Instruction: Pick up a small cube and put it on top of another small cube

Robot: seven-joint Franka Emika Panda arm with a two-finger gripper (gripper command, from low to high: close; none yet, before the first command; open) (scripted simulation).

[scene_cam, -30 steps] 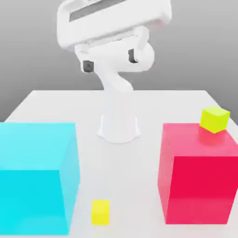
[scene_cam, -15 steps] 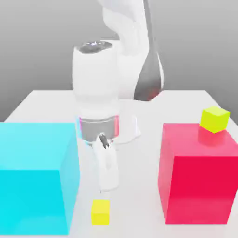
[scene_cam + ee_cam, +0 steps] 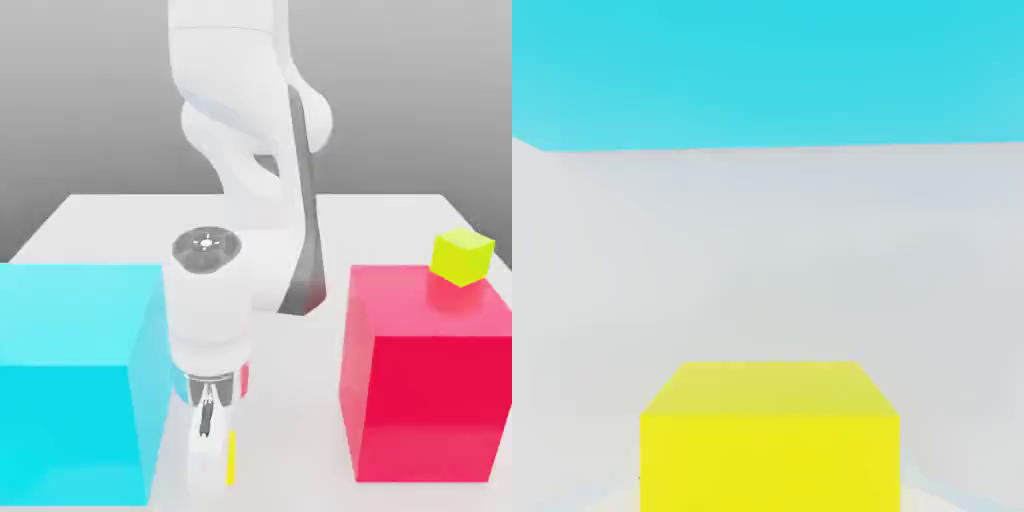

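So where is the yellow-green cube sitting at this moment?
On the exterior view's right, the yellow-green cube rests on the red block's top, at its far right corner.

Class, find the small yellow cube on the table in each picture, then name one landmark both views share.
Exterior view: small yellow cube shows as a sliver behind the gripper, low in the picture between the two big blocks.
Hand view: it sits close up on the white table.
Shared landmark: the cyan block.
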